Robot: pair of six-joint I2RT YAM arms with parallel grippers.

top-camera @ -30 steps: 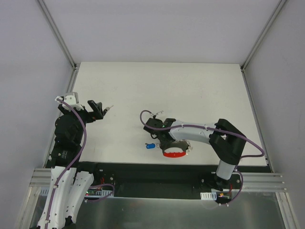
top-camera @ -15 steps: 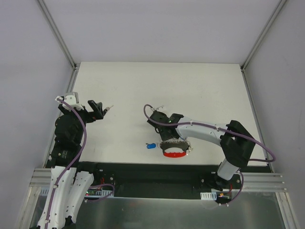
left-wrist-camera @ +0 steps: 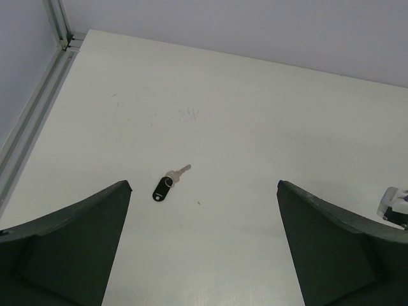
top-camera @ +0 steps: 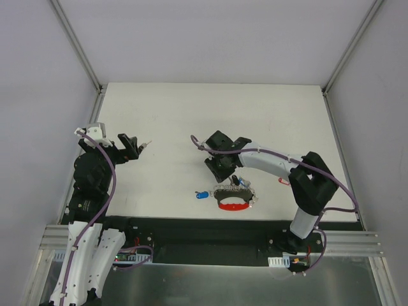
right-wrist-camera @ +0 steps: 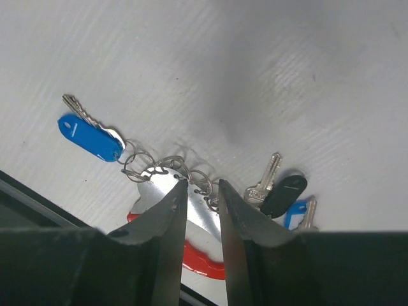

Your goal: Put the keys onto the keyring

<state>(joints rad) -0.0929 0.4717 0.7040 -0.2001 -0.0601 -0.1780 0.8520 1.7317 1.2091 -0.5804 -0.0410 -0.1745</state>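
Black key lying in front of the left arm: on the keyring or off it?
Off. The black key lies alone on the table, with a small ring joining it to its black tag.

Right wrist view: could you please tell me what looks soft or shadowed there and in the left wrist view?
Right wrist view: right fingers soft, blue key crisp, a diffuse grey shadow on the table. Left wrist view: left fingers blurred, black key sharp.

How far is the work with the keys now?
Done, apparently: the blue-headed silver key hangs on the silver ring chain of the red clip. In hand: nothing; the right gripper hovers above the chain. Remaining: a black-headed key lies loose before the open left gripper.
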